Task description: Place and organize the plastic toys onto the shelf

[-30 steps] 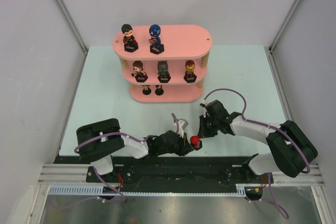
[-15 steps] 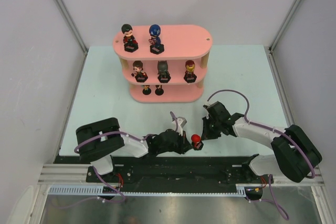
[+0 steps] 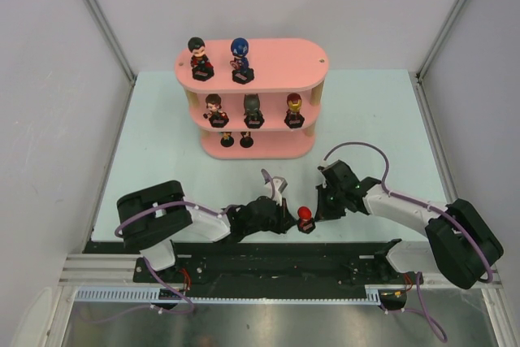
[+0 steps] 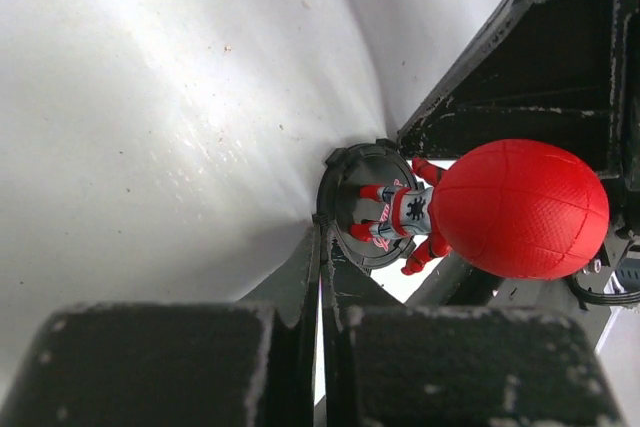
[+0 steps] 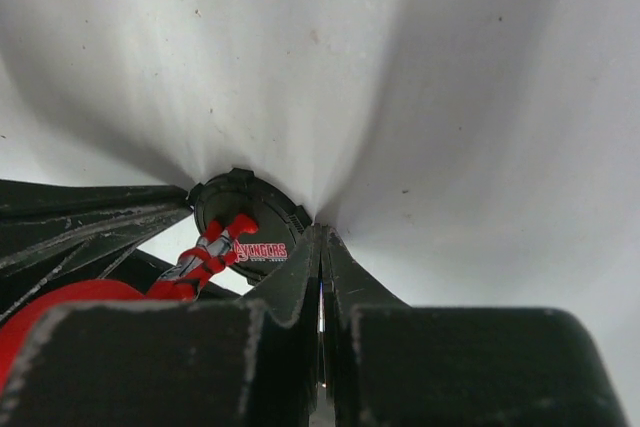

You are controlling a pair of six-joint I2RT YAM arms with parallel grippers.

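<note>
A red-headed figurine (image 3: 305, 218) stands on its black base on the table near the front edge, between my two grippers. My left gripper (image 3: 290, 219) is shut and empty, its tips against the left side of the base. In the left wrist view the shut gripper (image 4: 325, 237) meets the base and the red-headed figurine (image 4: 518, 209) fills the right. My right gripper (image 3: 318, 212) is shut and empty at the figurine's right. In the right wrist view the gripper (image 5: 320, 232) sits beside the figurine's base (image 5: 240, 215). The pink shelf (image 3: 280, 58) stands at the back.
The shelf's top board holds a dark-haired figurine (image 3: 198, 58) and a blue-headed one (image 3: 240, 58). The middle board holds a brown-haired one (image 3: 214, 110), a black one (image 3: 253, 110) and a red-gold one (image 3: 294, 109). Two more stand half hidden on the bottom board (image 3: 276, 148).
The right gripper has drawn back a little to the right. The red-headed figurine has shifted slightly right and now stands upright between the two shut grippers.
</note>
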